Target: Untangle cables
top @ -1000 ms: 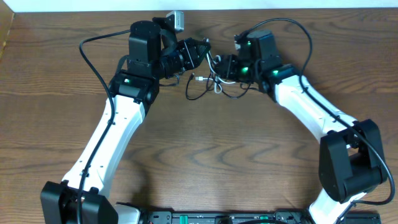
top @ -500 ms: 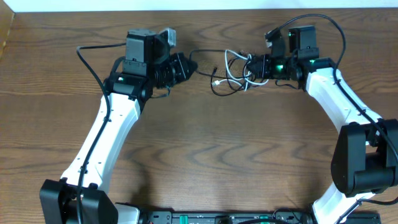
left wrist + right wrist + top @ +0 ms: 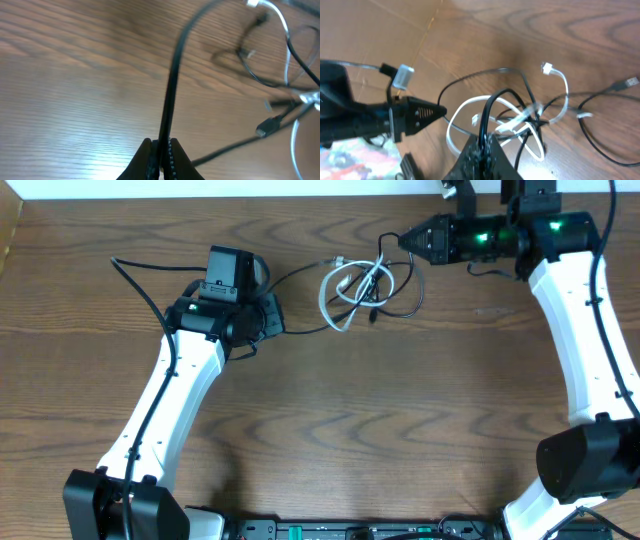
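The black cable [image 3: 305,331] and the white cable [image 3: 326,292] hang knotted together in loose loops above the far middle of the wood-grain table [image 3: 400,410], between the two arms. The overhead view shows this whole spread. The wrist views show the grips. The left gripper [image 3: 161,155] is pinched closed on a taut strand of the thin, glossy black cable [image 3: 172,85], with a small dark plug [image 3: 267,127] hanging free nearby. The right gripper [image 3: 482,150] is clamped on another black strand [image 3: 486,117] rising from the tangle. The white cable [image 3: 465,106] curls in rounded loops around it and ends in a small white plug [image 3: 547,67].
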